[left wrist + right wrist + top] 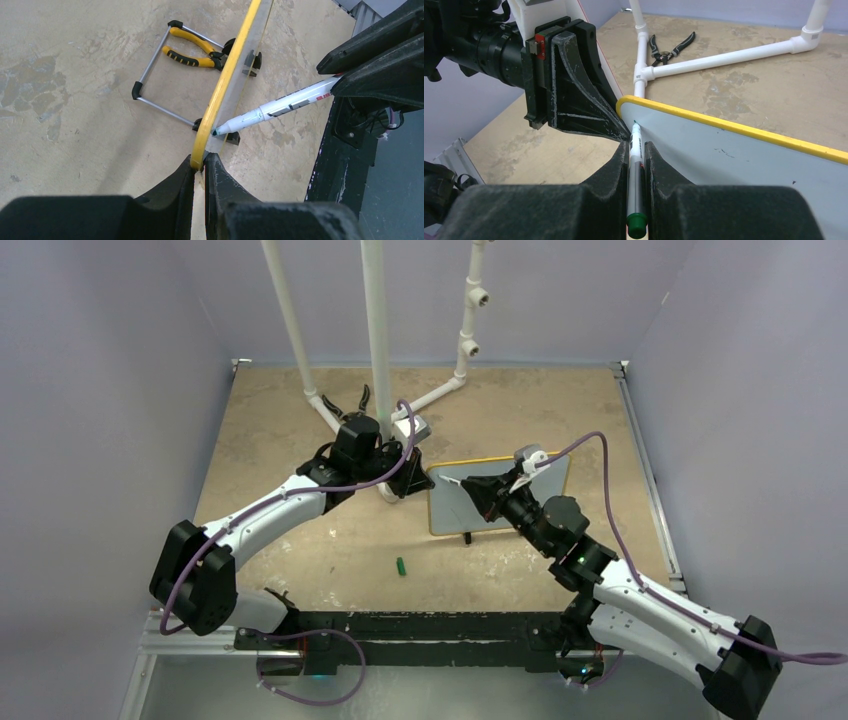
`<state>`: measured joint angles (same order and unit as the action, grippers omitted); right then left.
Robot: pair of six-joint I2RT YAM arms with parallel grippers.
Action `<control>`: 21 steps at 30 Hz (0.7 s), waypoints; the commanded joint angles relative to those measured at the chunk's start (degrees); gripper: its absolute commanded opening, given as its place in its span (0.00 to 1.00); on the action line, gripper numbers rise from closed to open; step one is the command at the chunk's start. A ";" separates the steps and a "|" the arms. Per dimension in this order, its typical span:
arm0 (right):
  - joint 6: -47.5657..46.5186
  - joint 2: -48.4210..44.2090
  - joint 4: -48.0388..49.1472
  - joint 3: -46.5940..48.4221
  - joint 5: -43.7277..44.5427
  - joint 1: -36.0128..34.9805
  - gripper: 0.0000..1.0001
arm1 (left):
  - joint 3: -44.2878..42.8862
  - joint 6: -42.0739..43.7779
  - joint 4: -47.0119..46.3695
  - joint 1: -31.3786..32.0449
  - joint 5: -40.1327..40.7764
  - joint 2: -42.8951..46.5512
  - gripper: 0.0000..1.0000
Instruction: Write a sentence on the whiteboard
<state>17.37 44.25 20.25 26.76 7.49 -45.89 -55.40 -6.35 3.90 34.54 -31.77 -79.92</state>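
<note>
Whiteboard [447, 508], left arm [270, 512] at its edge, right arm [556, 521] over it, green piece [400, 566] nearby

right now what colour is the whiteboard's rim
Yellow; the whiteboard rim shows best in the right wrist view.

I have the small white whiteboard [452, 510] with its thin yellow rim leaning back at mid-table, and its grey wire stand [150, 87] is behind it. My left gripper [200, 167] sits at the board's left corner with the rim between its fingers. My right gripper [636, 147], in front, carries a white-barrelled marker [280, 106] whose tip is at the board's face just beside that corner. Farther back, dark pliers [669, 47] lie beside the white plastic pipe frame [724, 58]. A small green cylinder [401, 566] lies on the tan tabletop [290, 410], before the board and to its left.
</note>
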 commanded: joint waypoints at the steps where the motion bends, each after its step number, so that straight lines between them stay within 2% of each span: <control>1: -0.52 0.46 -2.55 1.80 4.40 -0.06 0.00 | 0.55 0.79 -2.15 -0.96 0.81 -0.23 0.00; 11: 0.54 0.21 -4.76 1.19 4.78 -0.43 0.00 | 0.53 0.90 -2.07 -1.02 0.74 0.03 0.00; 21: 1.84 -4.83 1.25 0.02 -1.96 -0.52 0.00 | 0.42 0.90 -2.00 -0.98 1.22 0.03 0.00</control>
<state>18.41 41.71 17.17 26.76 7.14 -46.50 -55.40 -6.35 3.92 34.50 -31.83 -79.92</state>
